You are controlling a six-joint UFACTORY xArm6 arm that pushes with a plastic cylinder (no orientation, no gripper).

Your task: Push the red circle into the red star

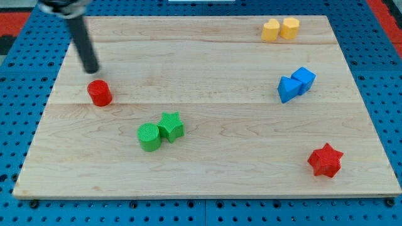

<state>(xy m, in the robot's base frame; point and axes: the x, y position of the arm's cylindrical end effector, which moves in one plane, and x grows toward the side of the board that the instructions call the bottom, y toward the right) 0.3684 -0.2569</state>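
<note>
The red circle sits on the wooden board at the view's left. The red star lies far off at the view's bottom right. My tip is just above the red circle in the view, slightly to its left, a small gap apart from it. The rod rises from the tip toward the view's top left corner.
A green circle and a green star touch each other at the bottom middle, roughly between the two red blocks. Two blue blocks sit together at the right. Two yellow blocks sit together at the top right.
</note>
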